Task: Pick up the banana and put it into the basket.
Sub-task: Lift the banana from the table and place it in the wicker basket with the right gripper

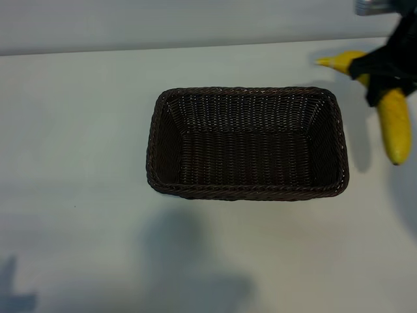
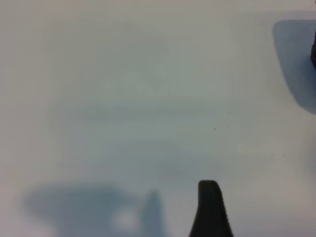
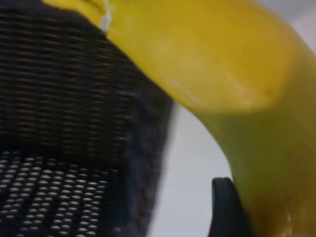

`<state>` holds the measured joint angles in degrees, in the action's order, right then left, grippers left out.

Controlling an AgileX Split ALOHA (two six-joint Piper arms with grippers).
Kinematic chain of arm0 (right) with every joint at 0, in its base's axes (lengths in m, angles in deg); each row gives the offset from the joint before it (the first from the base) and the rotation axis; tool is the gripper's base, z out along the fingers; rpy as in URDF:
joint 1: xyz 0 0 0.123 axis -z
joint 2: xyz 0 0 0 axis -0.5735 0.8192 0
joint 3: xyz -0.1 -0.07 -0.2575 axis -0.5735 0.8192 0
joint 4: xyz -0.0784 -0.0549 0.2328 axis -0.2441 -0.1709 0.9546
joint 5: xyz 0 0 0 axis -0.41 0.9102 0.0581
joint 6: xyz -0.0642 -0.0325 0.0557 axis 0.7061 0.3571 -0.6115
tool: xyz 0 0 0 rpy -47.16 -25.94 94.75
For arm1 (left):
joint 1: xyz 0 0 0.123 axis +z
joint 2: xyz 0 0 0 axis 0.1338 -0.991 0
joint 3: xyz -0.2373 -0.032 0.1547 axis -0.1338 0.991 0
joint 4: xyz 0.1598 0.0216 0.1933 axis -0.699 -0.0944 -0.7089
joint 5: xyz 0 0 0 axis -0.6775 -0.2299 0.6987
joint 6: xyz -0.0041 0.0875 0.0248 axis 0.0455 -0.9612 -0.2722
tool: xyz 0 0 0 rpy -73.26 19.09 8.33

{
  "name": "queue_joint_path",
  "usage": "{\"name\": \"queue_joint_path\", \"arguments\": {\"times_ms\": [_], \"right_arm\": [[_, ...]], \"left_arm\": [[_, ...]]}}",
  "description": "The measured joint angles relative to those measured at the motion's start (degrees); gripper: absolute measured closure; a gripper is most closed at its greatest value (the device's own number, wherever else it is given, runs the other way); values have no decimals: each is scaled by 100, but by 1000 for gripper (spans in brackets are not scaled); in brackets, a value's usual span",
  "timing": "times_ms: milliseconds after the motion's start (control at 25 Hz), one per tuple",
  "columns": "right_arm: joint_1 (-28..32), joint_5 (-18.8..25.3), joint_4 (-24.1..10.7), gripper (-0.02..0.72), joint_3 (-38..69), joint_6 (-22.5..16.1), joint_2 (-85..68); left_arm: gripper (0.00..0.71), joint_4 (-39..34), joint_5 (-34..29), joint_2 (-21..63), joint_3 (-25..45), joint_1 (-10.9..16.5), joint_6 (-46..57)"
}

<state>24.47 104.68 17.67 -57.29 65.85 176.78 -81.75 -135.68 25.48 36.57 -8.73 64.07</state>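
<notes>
The yellow banana [image 1: 394, 127] hangs over the table just past the right end of the dark woven basket [image 1: 247, 193], its pointed tip toward the back wall. My right gripper [image 1: 384, 73] is shut on its middle from above. In the right wrist view the banana [image 3: 207, 64] fills the picture, one black finger [image 3: 227, 210] presses against it, and the basket wall [image 3: 64, 98] lies close beside it. Nothing lies inside the basket. The left gripper [image 2: 269, 217] is open over bare table, with one finger [image 2: 210, 210] showing and nothing at it.
The white table [image 1: 78, 130] spreads all round the basket, with a pale wall strip along the back. Arm shadows fall on the near side. The left arm itself is outside the exterior view.
</notes>
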Motion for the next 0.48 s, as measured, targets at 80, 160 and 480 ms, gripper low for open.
{"name": "queue_joint_path", "arguments": {"times_ms": [80, 160, 480], "right_arm": [[-275, 13, 4, 279, -218, 0, 159], [-520, 21, 4, 279, -425, 0, 359], [-1591, -187, -60, 279, -666, 1197, 578]], "left_arm": [[169, 0, 0, 0, 0, 0, -8], [169, 0, 0, 0, 0, 0, -8], [169, 0, 0, 0, 0, 0, -8]]}}
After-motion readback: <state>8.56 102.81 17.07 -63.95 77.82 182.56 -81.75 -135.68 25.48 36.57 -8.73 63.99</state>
